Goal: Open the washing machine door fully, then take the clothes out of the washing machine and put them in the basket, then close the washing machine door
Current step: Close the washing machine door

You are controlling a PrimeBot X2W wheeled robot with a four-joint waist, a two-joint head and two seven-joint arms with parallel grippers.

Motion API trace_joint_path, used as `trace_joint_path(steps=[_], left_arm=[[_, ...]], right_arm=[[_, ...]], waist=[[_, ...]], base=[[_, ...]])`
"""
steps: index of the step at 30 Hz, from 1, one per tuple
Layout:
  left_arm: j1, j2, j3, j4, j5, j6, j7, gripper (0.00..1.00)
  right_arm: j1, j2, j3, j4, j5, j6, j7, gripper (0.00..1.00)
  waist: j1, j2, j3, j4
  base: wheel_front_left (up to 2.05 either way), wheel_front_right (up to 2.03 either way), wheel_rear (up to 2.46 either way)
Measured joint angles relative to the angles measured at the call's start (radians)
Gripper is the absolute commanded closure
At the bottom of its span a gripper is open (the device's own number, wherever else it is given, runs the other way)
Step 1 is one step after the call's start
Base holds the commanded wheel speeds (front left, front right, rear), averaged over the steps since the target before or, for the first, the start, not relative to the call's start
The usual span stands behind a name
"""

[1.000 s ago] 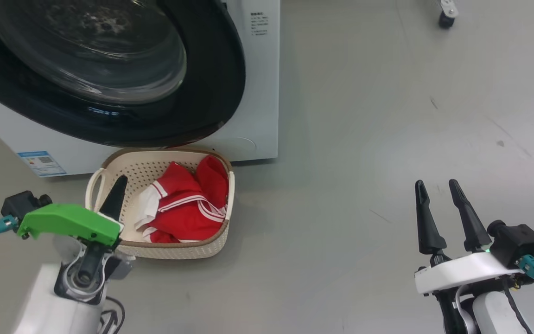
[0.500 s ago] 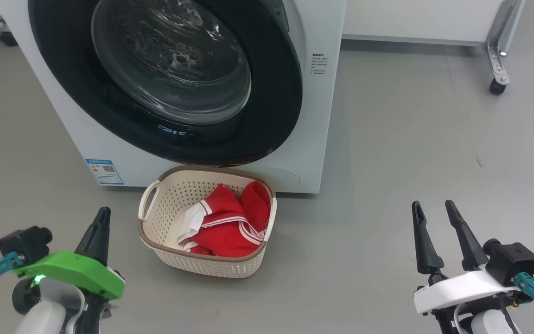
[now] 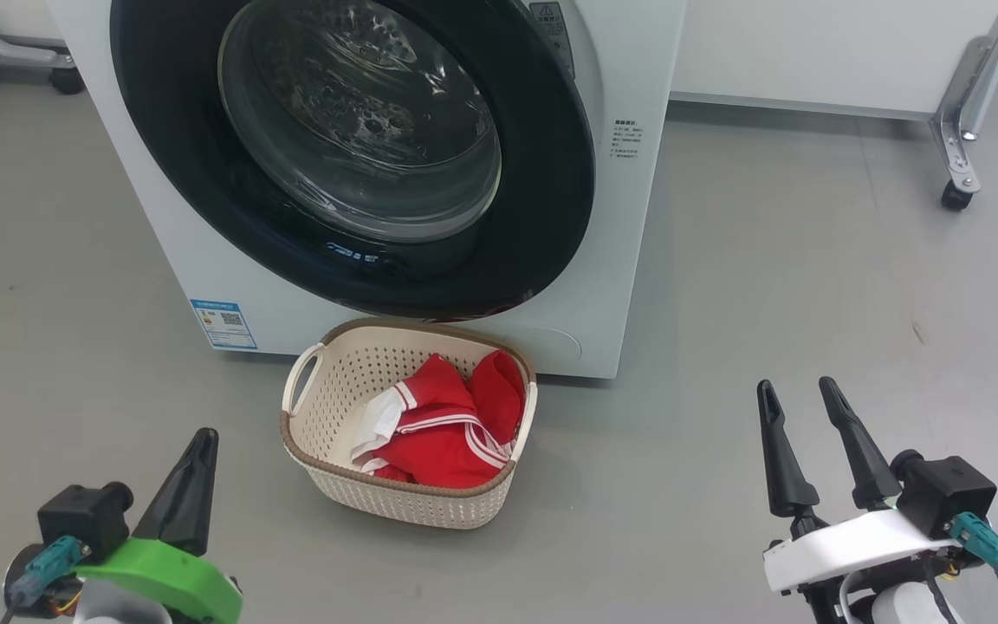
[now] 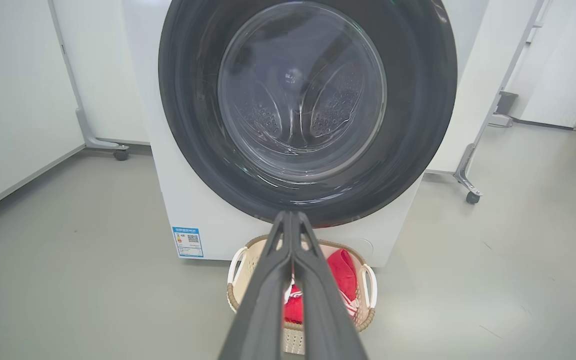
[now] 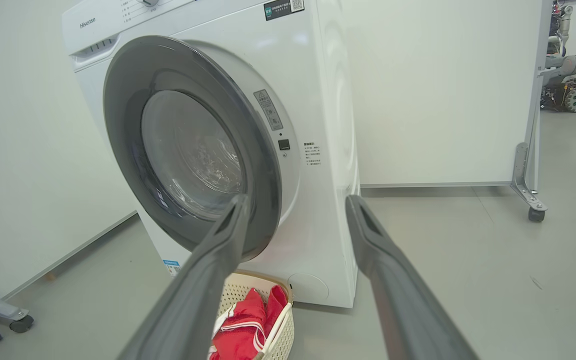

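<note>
The white washing machine [image 3: 638,217] stands ahead with the washing machine door [image 3: 360,130] swung across its opening; the steel drum shows through the glass. I cannot tell if it is latched. The cream basket [image 3: 412,507] sits on the floor below the door and holds the red, white-striped clothes [image 3: 443,433]. My left gripper [image 3: 203,438] is shut and empty, low at the left and short of the basket. Its wrist view has the fingers [image 4: 290,214] pressed together and pointing at the door [image 4: 303,100]. My right gripper [image 3: 795,386] is open and empty, well right of the basket, jaws wide [image 5: 298,200].
A blue label [image 3: 223,323] marks the washer's lower left front. A wheeled metal frame leg [image 3: 954,195] and a white panel stand at the back right, with another caster [image 3: 66,82] at the back left. Bare grey floor lies on both sides of the basket.
The whole head view has shifted, so the camera has moved back and now shows more of the washer. My left gripper, earlier by the basket's left handle, now sits apart from it. The right gripper stays open.
</note>
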State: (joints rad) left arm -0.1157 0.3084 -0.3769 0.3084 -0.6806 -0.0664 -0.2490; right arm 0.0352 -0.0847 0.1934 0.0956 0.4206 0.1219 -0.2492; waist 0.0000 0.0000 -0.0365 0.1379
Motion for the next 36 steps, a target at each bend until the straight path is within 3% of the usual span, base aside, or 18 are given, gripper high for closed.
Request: trace_joint_path(steps=[1, 2, 3, 14, 19, 29, 36], left_arm=[[0.008, -0.001, 0.006, -0.003, 0.008, 0.013, 0.0, 0.58], [0.016, -0.001, 0.01, -0.007, 0.022, 0.027, -0.003, 0.33], [0.022, 0.0, 0.013, -0.012, 0.041, 0.038, -0.003, 0.0], [0.063, -0.044, 0.056, -0.089, 0.1, 0.089, -0.003, 0.0], [0.067, -0.051, 0.06, -0.119, 0.131, 0.089, -0.003, 0.0], [0.102, -0.077, 0.086, -0.161, 0.166, 0.091, -0.003, 0.0], [0.118, -0.088, 0.092, -0.175, 0.188, 0.091, -0.003, 0.0]], right_arm=[[0.002, 0.0, 0.0, 0.0, 0.0, 0.0, 0.0, 0.0], [0.005, 0.0, 0.0, -0.001, 0.0, 0.0, 0.0, 0.0], [0.009, 0.0, 0.0, -0.001, 0.0, 0.0, 0.0, 0.0], [0.015, 0.005, -0.009, -0.004, 0.0, 0.0, 0.0, 0.0], [0.015, 0.007, -0.029, -0.001, -0.001, -0.002, 0.0, 0.0], [0.037, 0.01, -0.057, 0.042, -0.01, -0.053, 0.0, 0.0], [0.037, 0.011, -0.061, 0.062, -0.012, -0.063, 0.0, 0.0]], waist=[[0.0, 0.0, 0.001, 0.0], [0.0, 0.0, 0.001, 0.0], [0.0, 0.0, 0.002, 0.0], [0.0, 0.0, 0.012, -0.006], [0.0, 0.0, 0.014, -0.009], [0.0, 0.0, 0.021, -0.007], [0.0, 0.0, 0.025, -0.004]], base=[[0.0, 0.0, 0.0], [0.0, 0.0, 0.0], [0.0, 0.0, 0.0], [0.0, 0.0, 0.0], [0.0, 0.0, 0.0], [0.0, 0.0, 0.0], [0.0, 0.0, 0.0]])
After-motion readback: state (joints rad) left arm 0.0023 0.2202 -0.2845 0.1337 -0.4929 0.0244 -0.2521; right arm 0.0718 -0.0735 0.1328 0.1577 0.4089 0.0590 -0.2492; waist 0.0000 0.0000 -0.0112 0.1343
